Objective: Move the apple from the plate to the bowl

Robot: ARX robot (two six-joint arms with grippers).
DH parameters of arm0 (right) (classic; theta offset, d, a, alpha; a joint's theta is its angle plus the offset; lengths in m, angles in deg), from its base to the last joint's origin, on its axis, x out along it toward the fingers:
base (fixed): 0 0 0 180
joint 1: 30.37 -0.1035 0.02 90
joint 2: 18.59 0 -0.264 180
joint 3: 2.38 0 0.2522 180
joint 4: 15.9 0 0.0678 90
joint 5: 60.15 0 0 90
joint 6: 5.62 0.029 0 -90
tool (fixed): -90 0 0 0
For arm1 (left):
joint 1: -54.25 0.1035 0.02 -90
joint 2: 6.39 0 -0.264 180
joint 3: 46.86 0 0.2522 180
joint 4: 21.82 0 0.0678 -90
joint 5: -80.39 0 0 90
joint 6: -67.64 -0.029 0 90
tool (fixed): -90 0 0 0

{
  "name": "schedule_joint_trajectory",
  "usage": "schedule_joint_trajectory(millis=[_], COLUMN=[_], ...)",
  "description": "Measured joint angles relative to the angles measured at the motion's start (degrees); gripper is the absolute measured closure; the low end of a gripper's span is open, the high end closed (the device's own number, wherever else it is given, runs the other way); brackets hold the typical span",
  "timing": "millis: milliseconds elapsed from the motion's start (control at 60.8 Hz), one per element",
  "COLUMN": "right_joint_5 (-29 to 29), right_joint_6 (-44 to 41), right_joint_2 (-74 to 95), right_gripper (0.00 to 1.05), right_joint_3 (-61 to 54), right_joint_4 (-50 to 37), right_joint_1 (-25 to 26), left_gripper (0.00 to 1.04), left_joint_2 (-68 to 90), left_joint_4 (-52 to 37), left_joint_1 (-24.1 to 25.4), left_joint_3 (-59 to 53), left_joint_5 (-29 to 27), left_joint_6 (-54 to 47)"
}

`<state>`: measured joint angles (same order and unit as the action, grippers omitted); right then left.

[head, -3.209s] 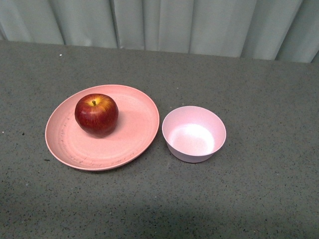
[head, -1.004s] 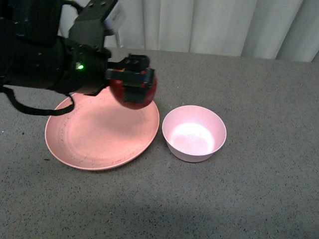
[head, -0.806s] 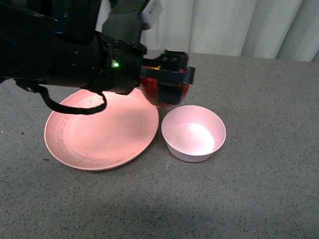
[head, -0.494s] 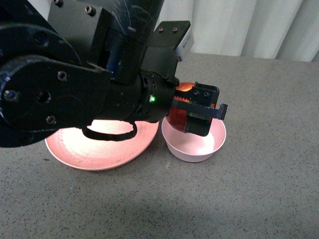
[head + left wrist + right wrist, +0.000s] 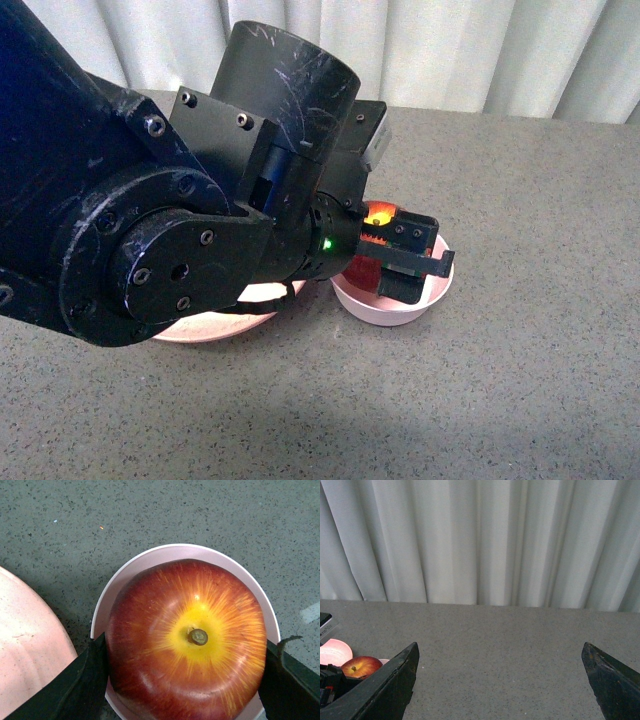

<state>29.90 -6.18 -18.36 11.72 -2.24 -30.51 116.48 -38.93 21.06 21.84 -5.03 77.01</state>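
We are holding the apple [image 5: 192,645] in our left end effector [image 5: 392,250], whose two dark fingers [image 5: 82,682] are pressing against opposite sides of the fruit, clamped on it. In the front view the apple is sitting low inside the rim of the bowl [image 5: 400,312], a little right of the frame's centre; we cannot tell whether it is touching the bowl's floor. The left wrist view is showing the apple stem-up, its yellow patch facing the camera, with the bowl's pale rim ringing it. Our left arm [image 5: 180,230] is filling the left and centre of the front view and is covering most of the plate [image 5: 25,650], of which only a lit sliver is showing under the arm, left of the bowl and apart from it. Both dishes are resting on the grey speckled desk [image 5: 520,380]. Our right end effector [image 5: 500,685] is hanging above the desk with its fingers spread wide apart and nothing between them, facing the pale curtain [image 5: 480,540].
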Motion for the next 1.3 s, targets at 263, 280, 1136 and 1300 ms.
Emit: schedule_joint_trajectory(millis=[263,280,1136,1300], right_joint_5=[0.02,0.02,0.02,0.00], right_joint_6=[0.00,0.00,0.00,0.00], right_joint_2=[0.00,0.00,0.00,0.00], right_gripper=[0.09,0.09,0.09,0.09], right_joint_3=[0.00,0.00,0.00,0.00], right_joint_4=[0.00,0.00,0.00,0.00], right_joint_1=[0.00,0.00,0.00,0.00], left_gripper=[0.32,0.32,0.07,0.07], left_joint_2=[1.18,1.18,-31.82,-36.13], left_joint_4=[-0.22,-0.22,-13.27,-13.16], left_joint_1=[-0.26,-0.26,7.15,8.33], left_joint_3=[0.79,0.81,-26.47,-29.92], left_joint_5=[-0.66,-0.76,-14.53,-16.02], left_joint_6=[-0.02,-0.02,1.49,1.88])
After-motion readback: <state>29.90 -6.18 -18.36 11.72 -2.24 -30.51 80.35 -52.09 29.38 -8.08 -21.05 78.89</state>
